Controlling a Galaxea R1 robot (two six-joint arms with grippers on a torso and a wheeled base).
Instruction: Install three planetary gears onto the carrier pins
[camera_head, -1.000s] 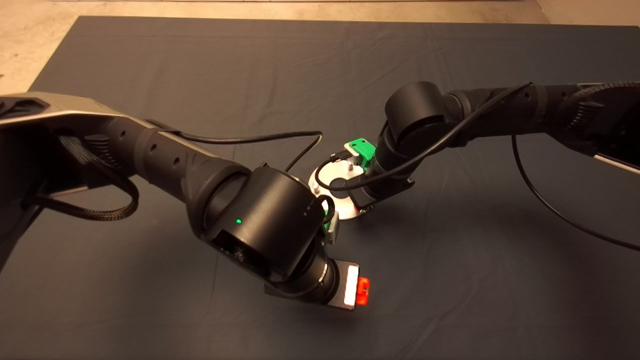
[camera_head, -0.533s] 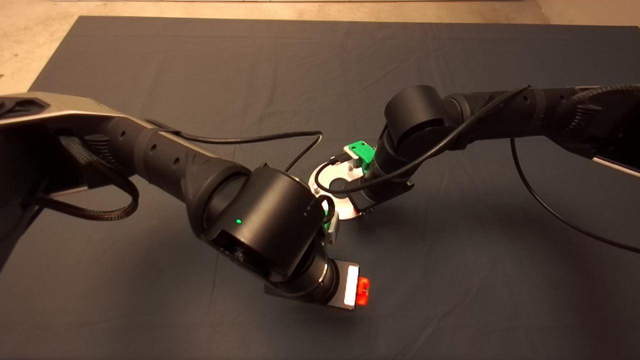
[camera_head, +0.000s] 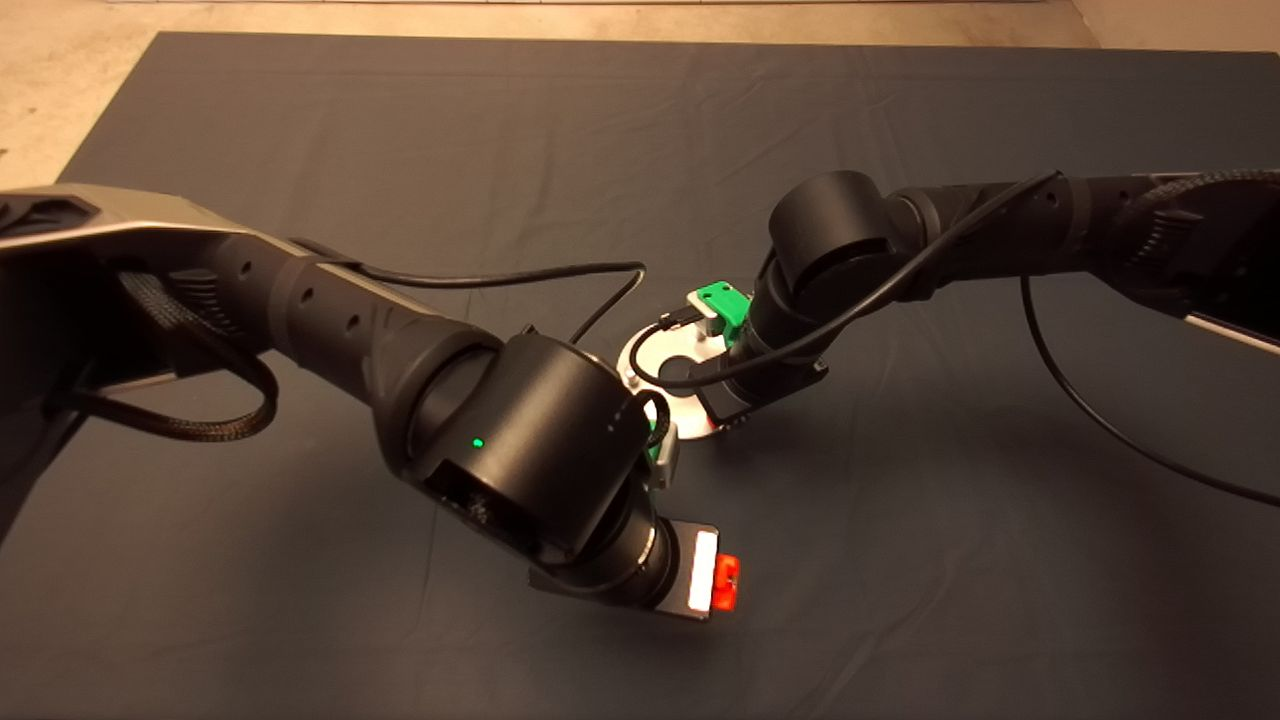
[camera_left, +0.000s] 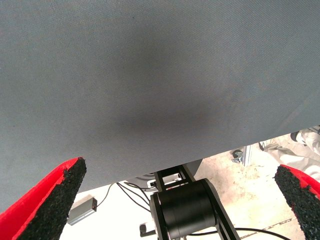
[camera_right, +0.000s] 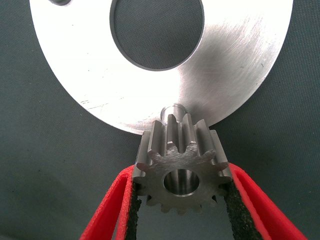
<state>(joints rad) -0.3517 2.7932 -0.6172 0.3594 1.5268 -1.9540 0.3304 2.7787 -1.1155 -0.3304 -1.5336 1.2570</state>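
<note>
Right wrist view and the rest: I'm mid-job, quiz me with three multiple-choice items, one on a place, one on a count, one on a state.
1. Where is the gear?
A. Lying flat on the mat
B. Between the right gripper's fingers, next to a pin at the disc's rim
C. In the left gripper

2. How many gears show in the right wrist view?
A. One
B. Two
C. Three

3. How is the left gripper?
A. Shut on a gear
B. Shut on the disc
C. Open, holding nothing

Answers:
1 B: the right gripper has a pad on each side of the gear, and the pin on the disc stands just beyond it.
2 A: only the held gear shows there.
3 C: its fingers stand wide apart, with nothing held between them.
</note>
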